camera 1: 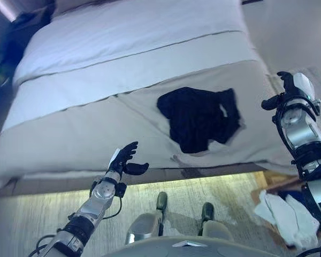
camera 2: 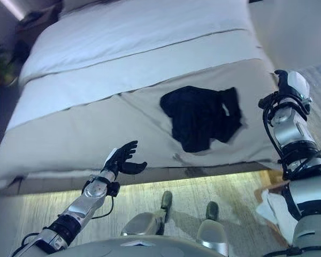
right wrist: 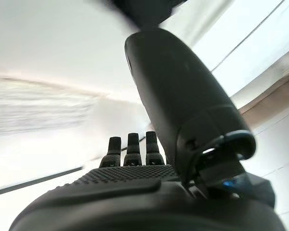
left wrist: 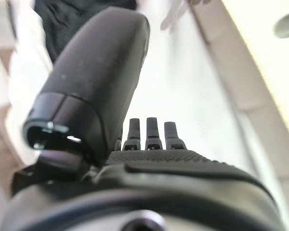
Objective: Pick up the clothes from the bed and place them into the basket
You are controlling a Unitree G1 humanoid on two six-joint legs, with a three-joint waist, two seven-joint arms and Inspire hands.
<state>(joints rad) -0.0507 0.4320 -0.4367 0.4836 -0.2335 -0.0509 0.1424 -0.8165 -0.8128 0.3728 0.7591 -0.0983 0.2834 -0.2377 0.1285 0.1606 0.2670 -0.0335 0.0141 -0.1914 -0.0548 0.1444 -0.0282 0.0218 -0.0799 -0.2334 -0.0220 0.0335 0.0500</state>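
Black clothes [camera 1: 199, 118] on bed [camera 1: 96, 80] (near foot edge), L hand [camera 1: 125, 159] open and empty, R hand [camera 1: 290, 85] fingers straight, holding nothing.

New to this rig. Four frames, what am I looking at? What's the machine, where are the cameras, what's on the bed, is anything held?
It is a two-legged humanoid robot with two silver arms ending in dark fingered hands. The two wide pictures come from a stereo camera on its head, looking down at a bed. The two close pictures come from cameras on each wrist, so the hand's own bulk fills them. On the bed's beige cover lies a crumpled black garment, untouched. The left hand hovers open at the near edge of the bed; the right hand is raised beside the bed's right corner, fingers straight. Neither holds anything. White cloth lies lower right on the floor.
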